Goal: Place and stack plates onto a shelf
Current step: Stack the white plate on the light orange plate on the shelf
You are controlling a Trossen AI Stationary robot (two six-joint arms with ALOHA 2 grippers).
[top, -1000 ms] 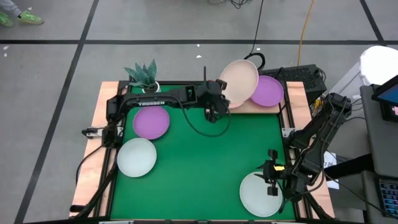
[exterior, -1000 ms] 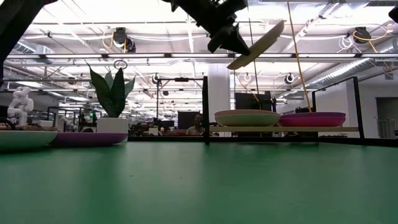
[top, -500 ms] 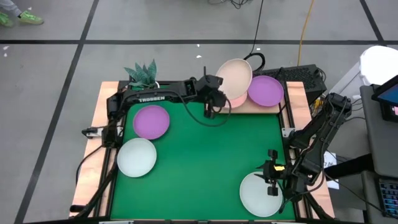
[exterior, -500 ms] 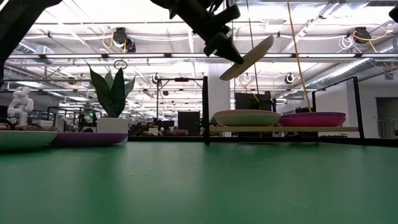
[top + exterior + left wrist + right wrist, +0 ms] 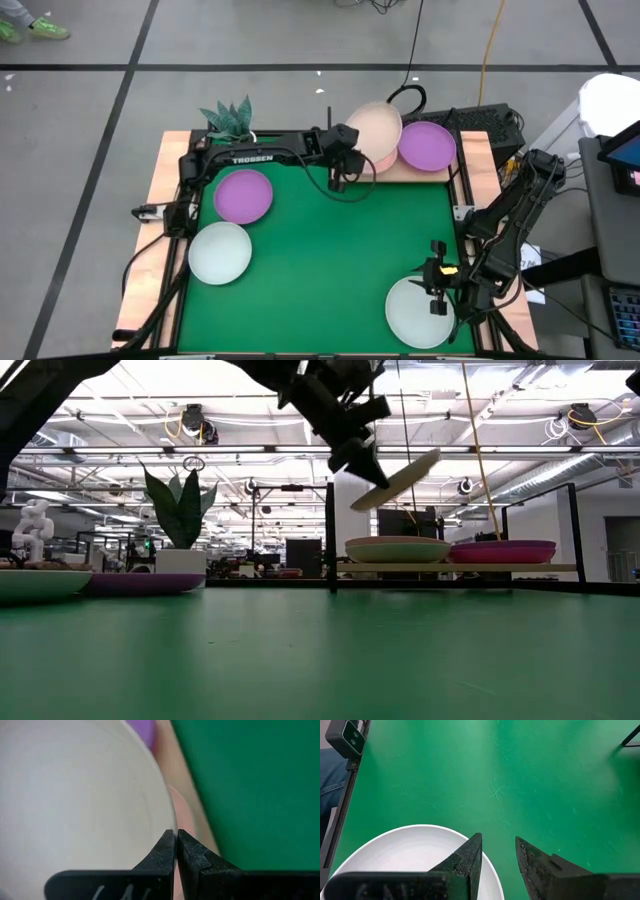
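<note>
Left gripper (image 5: 343,165) pinched tight on the rim of the cream plate (image 5: 372,129), tilted above the salmon plate (image 5: 398,549) on the shelf (image 5: 418,172) at the table's far edge, ready for stacking; right gripper (image 5: 436,283) open beside the whitish plate (image 5: 415,315) near the front right corner

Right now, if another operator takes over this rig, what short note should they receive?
Left gripper is shut on a cream plate, held tilted in the air above the stack on the shelf.
Right gripper is open over a whitish plate.
On the shelf: that stack and a purple plate.
Left on the mat: another purple plate, a pale plate, the whitish plate.
</note>
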